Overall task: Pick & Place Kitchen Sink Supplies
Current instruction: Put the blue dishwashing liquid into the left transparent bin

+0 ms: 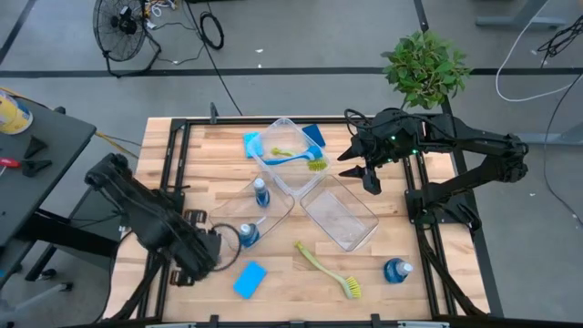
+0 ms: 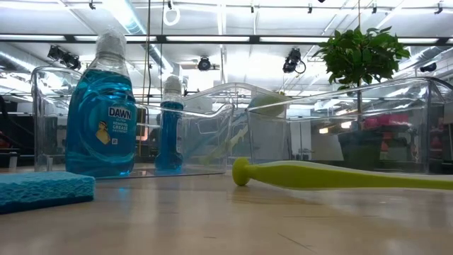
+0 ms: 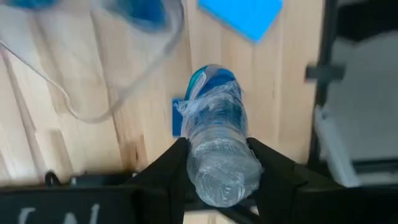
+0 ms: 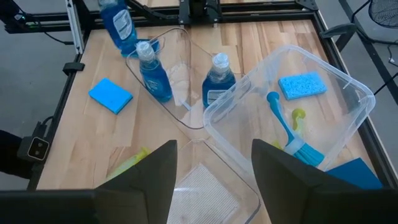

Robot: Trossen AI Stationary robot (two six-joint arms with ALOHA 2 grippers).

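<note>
Wood tabletop (image 1: 419,228), near edge: a flat light-blue sponge (image 1: 249,279), a yellow-green long-handled dish brush (image 1: 328,271) and a small clear bottle of blue liquid standing upright were loose, not yet binned.
Left gripper (image 3: 217,149): it was held well above the near-left part of the table, just short of the bins. Its jaws were closed about halfway on a second clear blue-liquid bottle (image 3: 214,106), the fingers pressed against both of its sides.
Clear plastic bins, mid-table: the left bin (image 1: 273,214) held two upright blue-liquid bottles (image 1: 261,193). The right bin (image 1: 339,214) looked empty.
Far bin (image 1: 282,123): it held a blue dish brush (image 1: 296,157) and a green brush; a pale blue sponge (image 4: 303,85) lay outside it. A dark-blue sponge (image 1: 312,134) sat at its far rim; whether inside or outside could not be told.
Right gripper (image 1: 369,178): it hung above the right bin's far end with its arm reaching in from the far right. Its jaws were partly open and held nothing.
Progress (judgement): roughly half the supplies were sorted, one was in hand, and four were left.
</note>
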